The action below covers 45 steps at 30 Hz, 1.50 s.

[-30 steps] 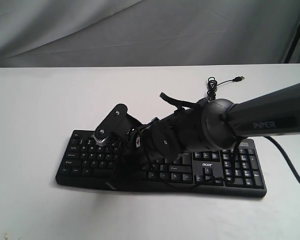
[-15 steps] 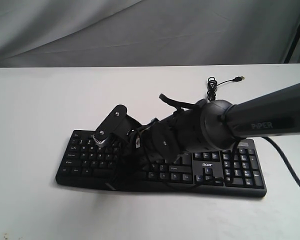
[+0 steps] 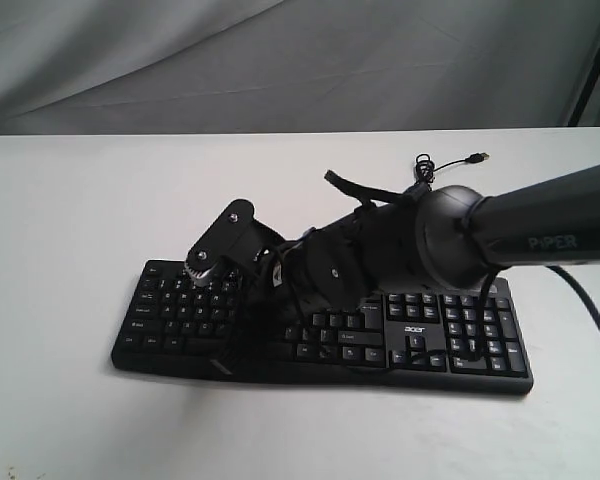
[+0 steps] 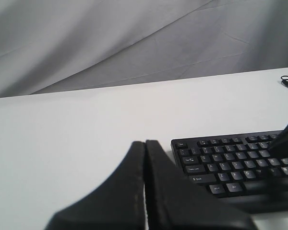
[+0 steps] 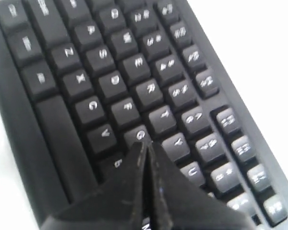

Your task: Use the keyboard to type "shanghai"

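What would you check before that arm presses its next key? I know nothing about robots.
1. The long black plastic keyboard lies flat on the white table: ok.
2. The right pincer is shut to a single point for pressing: ok.
3. Its tip sits over the letter area, beside the G key: ok.
4. Whether the tip touches a key or hovers: cannot tell.
5. The left pincer is shut and off to the side of the keyboard: ok.
6. The thin black USB cable ends loose on the table, plugged into nothing: not ok if typing should register.
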Each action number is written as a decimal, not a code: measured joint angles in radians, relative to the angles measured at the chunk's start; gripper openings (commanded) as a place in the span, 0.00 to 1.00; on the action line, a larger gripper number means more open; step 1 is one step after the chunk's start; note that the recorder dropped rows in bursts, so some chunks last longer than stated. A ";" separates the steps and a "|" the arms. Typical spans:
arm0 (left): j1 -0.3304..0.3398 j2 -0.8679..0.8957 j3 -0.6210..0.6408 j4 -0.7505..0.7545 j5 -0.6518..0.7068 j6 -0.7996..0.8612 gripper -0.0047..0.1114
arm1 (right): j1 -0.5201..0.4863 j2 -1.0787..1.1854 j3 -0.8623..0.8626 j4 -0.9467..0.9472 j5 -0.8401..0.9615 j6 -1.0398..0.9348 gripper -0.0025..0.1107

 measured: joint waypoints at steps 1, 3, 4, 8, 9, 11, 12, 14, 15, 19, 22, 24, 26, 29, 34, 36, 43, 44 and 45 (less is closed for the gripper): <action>0.000 0.000 0.000 0.000 0.000 0.000 0.04 | 0.005 -0.005 -0.012 0.000 0.006 0.000 0.02; 0.000 0.000 0.000 0.000 0.000 0.000 0.04 | 0.019 -0.005 -0.054 0.000 0.016 -0.002 0.02; 0.000 0.000 0.000 0.000 0.000 0.000 0.04 | 0.031 0.001 -0.083 0.000 0.024 -0.002 0.02; 0.000 0.000 0.000 0.000 0.000 0.000 0.04 | 0.071 0.066 -0.210 0.000 0.037 -0.004 0.02; 0.000 0.000 0.000 0.000 0.000 0.000 0.04 | 0.080 0.086 -0.240 0.000 0.041 -0.004 0.02; 0.000 0.000 0.000 0.000 0.000 0.000 0.04 | 0.092 0.122 -0.285 0.000 0.051 -0.004 0.02; 0.000 0.000 0.000 0.000 0.000 0.000 0.04 | 0.096 0.140 -0.305 0.001 0.060 -0.004 0.02; 0.000 0.000 0.000 0.000 0.000 0.000 0.04 | 0.098 0.168 -0.333 0.002 0.066 -0.005 0.02; 0.000 0.000 0.000 0.000 0.000 0.000 0.04 | 0.098 0.182 -0.346 0.002 0.068 -0.005 0.02; 0.000 0.000 0.000 0.000 0.000 0.000 0.04 | 0.098 0.221 -0.380 0.009 0.077 -0.007 0.02; 0.000 0.000 0.000 0.000 0.000 0.000 0.04 | 0.098 0.233 -0.384 0.014 0.079 -0.007 0.02; 0.000 0.000 0.000 0.000 0.000 0.000 0.04 | 0.098 0.237 -0.384 0.018 0.080 -0.012 0.02; 0.000 0.000 0.000 0.000 0.000 0.000 0.04 | 0.098 0.238 -0.384 0.018 0.083 -0.017 0.02; 0.000 0.000 0.000 0.000 0.000 0.000 0.04 | 0.098 0.238 -0.384 0.018 0.083 -0.020 0.02; 0.000 0.000 0.000 0.000 0.000 0.000 0.04 | 0.094 0.238 -0.384 0.019 0.087 -0.023 0.02; 0.000 0.000 0.000 0.000 0.000 0.000 0.04 | 0.092 0.238 -0.384 0.019 0.087 -0.023 0.02; 0.000 0.000 0.000 0.000 0.000 0.000 0.04 | 0.088 0.242 -0.386 0.019 0.087 -0.023 0.02; 0.000 0.000 0.000 0.000 0.000 0.000 0.04 | 0.088 0.247 -0.386 0.019 0.087 -0.023 0.02; 0.000 0.000 0.000 0.000 0.000 0.000 0.04 | 0.088 0.251 -0.386 0.021 0.087 -0.023 0.02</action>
